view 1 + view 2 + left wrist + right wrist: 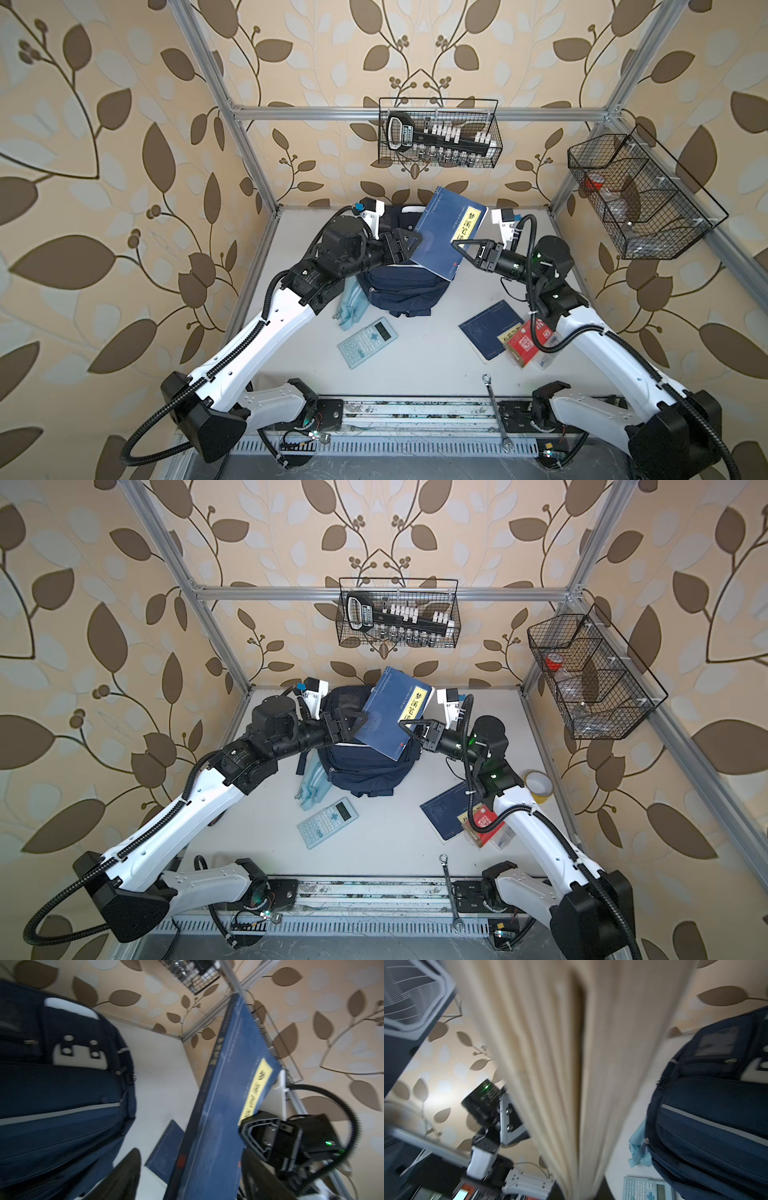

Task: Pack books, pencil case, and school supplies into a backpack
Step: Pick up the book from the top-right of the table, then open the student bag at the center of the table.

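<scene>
Right hand (459, 248) clamped the three-o'clock edge of the book (440, 232), tilted over the backpack (399, 291) at twelve o'clock; left hand (409, 246) gaped beside it — probably light, floppy, firmer near the spine.

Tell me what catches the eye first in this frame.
A navy book with a yellow label hangs tilted in the air above the backpack at the back of the table. The right gripper pinches one edge; the left gripper stands open at the opposite edge. A pale blue calculator lies in front.
</scene>
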You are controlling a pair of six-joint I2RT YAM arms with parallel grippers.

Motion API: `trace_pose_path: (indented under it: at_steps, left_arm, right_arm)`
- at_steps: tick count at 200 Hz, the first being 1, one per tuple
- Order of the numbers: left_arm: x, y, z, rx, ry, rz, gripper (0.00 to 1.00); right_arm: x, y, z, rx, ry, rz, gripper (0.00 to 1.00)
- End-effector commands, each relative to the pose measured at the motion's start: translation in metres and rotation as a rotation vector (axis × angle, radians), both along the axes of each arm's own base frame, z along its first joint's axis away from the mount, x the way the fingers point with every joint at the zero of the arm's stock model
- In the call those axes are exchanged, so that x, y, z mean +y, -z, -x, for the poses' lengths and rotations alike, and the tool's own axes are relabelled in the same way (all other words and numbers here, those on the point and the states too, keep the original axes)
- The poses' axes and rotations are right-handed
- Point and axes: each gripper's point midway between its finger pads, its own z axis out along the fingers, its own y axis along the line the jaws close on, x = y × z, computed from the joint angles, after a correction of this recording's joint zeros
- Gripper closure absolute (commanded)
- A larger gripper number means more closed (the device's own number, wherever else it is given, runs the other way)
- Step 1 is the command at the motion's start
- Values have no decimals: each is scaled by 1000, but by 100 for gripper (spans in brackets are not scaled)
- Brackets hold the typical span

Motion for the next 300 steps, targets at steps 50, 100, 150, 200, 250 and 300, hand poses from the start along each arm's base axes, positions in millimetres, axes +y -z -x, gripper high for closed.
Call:
trace_pose_path:
  at_steps: [50,100,150,200,250,300]
  left_arm:
    - [4,190,19,211,318,-813,11]
    - [-30,222,-5,66,432,-1087,20]
    - [-36,235,-40,11,358,-1179,39]
    - [-43,254,-31,55,439,-1167,39]
    - [-45,264,-38,59,424,-1161,70]
    - [-56,234,-60,-1,292,-1092,100]
  right_arm:
    - [-97,131,28,401,417,448,100]
    - [-120,152,54,481,471,514,100]
    - [-118,156,60,490,445,481,100]
    - [-124,150,61,480,458,484,100]
    - [-122,152,60,487,445,475,100]
    - [-119,149,64,481,429,461,100]
